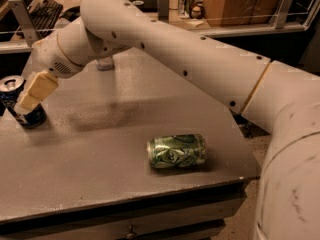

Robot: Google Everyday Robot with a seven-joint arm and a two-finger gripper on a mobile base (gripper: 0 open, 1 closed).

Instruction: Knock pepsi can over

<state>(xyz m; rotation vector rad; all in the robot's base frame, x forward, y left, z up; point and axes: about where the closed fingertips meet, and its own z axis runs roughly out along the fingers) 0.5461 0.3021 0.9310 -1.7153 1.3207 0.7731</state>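
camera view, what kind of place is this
Likely an office or lab: a keyboard in the background, and a grey work table where the robot's tool is right by the pepsi can at the left.

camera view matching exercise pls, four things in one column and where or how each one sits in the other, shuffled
Things:
1. pepsi can
2. green can
3. pincer
4. keyboard

Places or states:
a. lying on its side near the front of the table
b. beyond the table, top left of the view
c. standing at the table's left edge
d. overlapping the blue can in the view

Pairs: 1-c, 2-a, 3-d, 4-b
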